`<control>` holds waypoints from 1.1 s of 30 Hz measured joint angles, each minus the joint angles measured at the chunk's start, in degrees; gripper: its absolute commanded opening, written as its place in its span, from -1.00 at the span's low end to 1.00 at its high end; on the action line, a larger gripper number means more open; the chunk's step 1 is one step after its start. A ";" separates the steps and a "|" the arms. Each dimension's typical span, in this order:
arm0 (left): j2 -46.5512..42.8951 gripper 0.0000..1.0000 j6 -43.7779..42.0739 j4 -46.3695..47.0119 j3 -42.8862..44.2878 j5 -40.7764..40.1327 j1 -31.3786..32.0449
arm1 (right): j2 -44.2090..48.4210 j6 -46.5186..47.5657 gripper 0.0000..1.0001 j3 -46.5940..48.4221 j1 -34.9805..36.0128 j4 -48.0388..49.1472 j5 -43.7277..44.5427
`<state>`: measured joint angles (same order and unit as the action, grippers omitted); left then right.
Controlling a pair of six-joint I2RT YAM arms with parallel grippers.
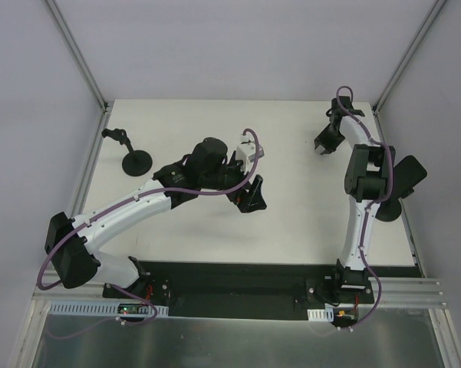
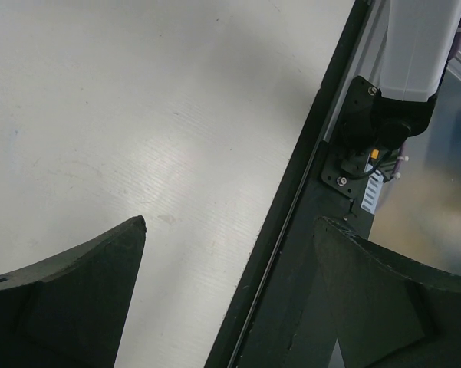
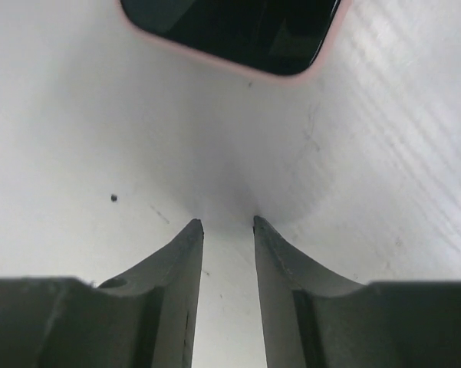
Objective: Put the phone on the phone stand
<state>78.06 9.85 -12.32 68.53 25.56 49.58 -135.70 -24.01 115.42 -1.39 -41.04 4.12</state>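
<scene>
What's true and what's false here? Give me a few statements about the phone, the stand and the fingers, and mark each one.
1. The phone lies on the table ahead of the right fingers, untouched. True.
2. The left fingers grip the phone. False: they stand wide apart, empty.
3. The phone sits on the stand. False: the stand is bare, at the table's far left.
4. The phone has a pink edge. True.

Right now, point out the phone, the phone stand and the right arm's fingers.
phone (image 3: 230,31): right wrist view, on its dark screen.
phone stand (image 1: 136,162): top view, on its round base.
right fingers (image 3: 165,307): right wrist view, the picture-left finger.
</scene>
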 measured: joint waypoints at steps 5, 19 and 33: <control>-0.22 0.78 0.09 0.07 0.00 0.04 0.00 | 4.22 -0.37 0.45 -7.15 0.72 4.55 -2.27; -0.22 0.78 0.15 0.07 -0.02 -0.02 0.00 | -2.56 -6.62 0.93 4.00 -2.12 8.13 7.85; -0.20 0.78 0.11 0.02 -0.02 -0.07 0.00 | -11.26 -9.25 0.93 18.86 -2.86 4.61 13.49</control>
<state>77.87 9.96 -12.29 68.51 25.50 49.58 -146.96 -33.26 134.28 -4.25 -36.42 17.61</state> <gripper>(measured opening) 0.890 0.967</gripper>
